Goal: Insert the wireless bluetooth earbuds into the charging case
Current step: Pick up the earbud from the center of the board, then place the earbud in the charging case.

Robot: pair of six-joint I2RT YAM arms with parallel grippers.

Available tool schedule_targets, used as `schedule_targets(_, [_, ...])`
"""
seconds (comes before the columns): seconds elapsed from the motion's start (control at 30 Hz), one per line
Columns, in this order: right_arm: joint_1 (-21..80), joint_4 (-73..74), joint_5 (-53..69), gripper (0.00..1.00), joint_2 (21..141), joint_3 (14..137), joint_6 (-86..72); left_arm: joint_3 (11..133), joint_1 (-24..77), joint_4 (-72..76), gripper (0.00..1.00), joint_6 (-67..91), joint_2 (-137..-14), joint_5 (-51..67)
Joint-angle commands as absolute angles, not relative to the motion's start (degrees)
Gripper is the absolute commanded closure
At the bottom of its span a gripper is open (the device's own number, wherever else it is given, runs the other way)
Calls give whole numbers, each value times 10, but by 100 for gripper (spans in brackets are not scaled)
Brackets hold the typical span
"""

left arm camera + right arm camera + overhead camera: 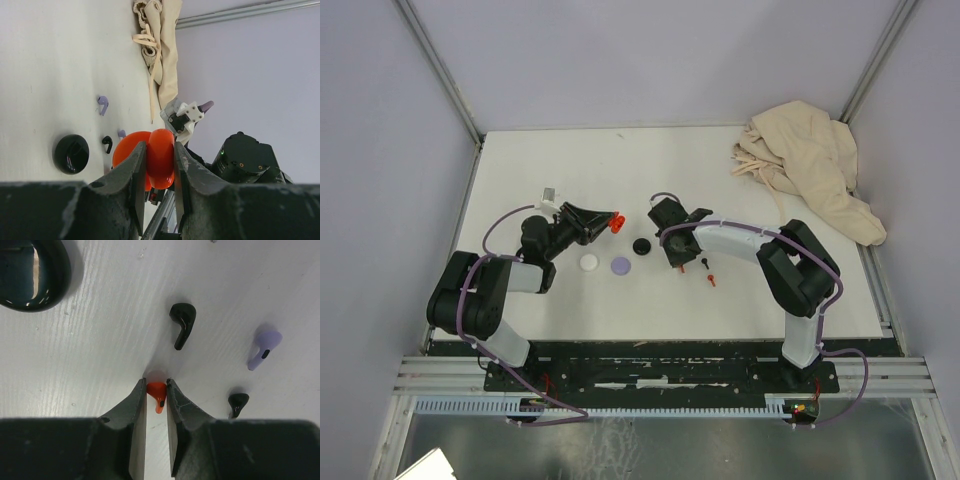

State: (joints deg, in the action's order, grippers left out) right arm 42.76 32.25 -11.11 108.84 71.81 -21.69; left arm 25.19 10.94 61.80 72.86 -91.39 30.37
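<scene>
My left gripper (160,150) is shut on an open red charging case (161,155) and holds it above the table; it also shows in the top view (617,222). My right gripper (156,386) is shut on a red earbud (157,391) right at the table surface, stem pointing back between the fingers. In the top view the right gripper (677,264) stands right of the black disc. Two black earbuds (182,322) (237,402) and a lavender earbud (263,347) lie loose around it. A second red earbud (712,280) lies just right of it.
Black (641,245), white (589,263) and lavender (621,265) round discs lie between the arms. The black disc also shows in the right wrist view (32,272). A beige cloth (810,165) is bunched at the back right. Grey walls enclose the white table (620,160).
</scene>
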Motion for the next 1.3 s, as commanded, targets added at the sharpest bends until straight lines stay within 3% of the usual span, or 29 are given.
schedule_targets(0.0, [431,326,-130,81,1079,744,-213,250,105,656,97,746,-913,310])
schedule_targets(0.27, [432,219,-137,98,954,699,-160,249,105,674,97,775,-920,316])
schedule_targets(0.57, [445,-99,-96,98,803,557,-103,244,118,765,97,875,-968,334])
schedule_targets(0.8, [462,-267,-37,98,820,518,-43,248,146,849,97,948,-1021,334])
schedule_targets(1.03, [467,-442,25,98,860,473,20,250,160,842,97,959,-1024,331])
schedule_targets(1.27, [468,-502,61,98,890,456,61,257,163,819,97,952,-1010,343])
